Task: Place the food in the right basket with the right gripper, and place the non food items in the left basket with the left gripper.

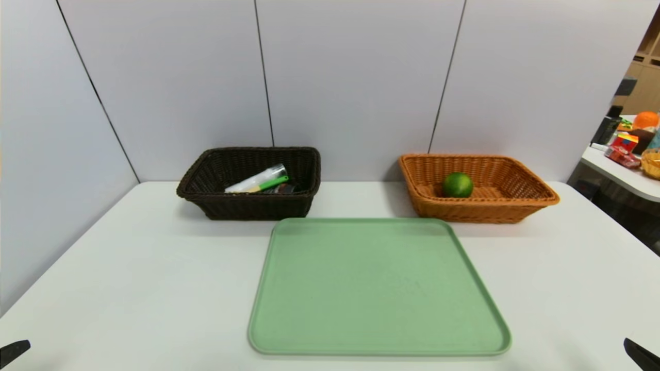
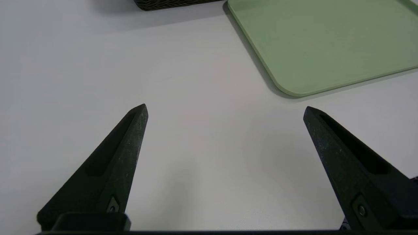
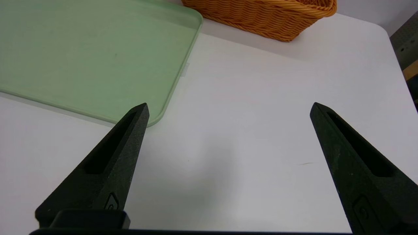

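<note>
Both end effectors, left point(image 2: 225, 109) and right point(image 3: 228, 107), spread wide, empty; lime point(image 1: 457, 185) in orange basket point(image 1: 515, 175) far ahead of right.

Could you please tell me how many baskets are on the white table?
2. The dark brown basket sits behind the green tray's left corner, holding non-food items. The orange basket sits behind its right corner, holding a lime.

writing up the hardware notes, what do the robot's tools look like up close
Both match. The left tool and right tool each have two matte black fingers that taper from a wide base to a pointed tip, with a slightly grainy surface. Each finger has a long recessed slot on its inner face and a small round fastener near the base. No cables or printed markings show.
</note>
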{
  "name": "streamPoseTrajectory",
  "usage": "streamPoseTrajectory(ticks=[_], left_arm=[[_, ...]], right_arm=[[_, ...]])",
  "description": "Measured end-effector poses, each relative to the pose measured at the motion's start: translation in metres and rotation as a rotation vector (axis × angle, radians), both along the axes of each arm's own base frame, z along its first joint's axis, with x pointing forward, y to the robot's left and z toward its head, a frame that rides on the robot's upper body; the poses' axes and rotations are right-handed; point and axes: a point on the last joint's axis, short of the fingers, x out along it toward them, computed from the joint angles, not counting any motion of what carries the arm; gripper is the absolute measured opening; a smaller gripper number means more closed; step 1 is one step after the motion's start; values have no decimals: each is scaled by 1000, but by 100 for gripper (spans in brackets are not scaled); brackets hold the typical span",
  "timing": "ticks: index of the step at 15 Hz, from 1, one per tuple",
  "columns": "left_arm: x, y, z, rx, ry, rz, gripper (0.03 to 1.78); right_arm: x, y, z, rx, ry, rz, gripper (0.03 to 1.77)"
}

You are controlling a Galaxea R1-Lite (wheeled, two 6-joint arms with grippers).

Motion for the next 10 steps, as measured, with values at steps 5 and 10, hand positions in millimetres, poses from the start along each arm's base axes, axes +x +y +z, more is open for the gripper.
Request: streamPoseTrajectory(ticks=[5, 10], left_arm=[[-8, -1, -11, 1, -23, -19, 169], [-14, -1, -20, 3, -38, -25, 169]], right_arm=[[-7, -1, -5, 0, -27, -5, 170], [-15, -2, -9, 4, -56, -28, 170]])
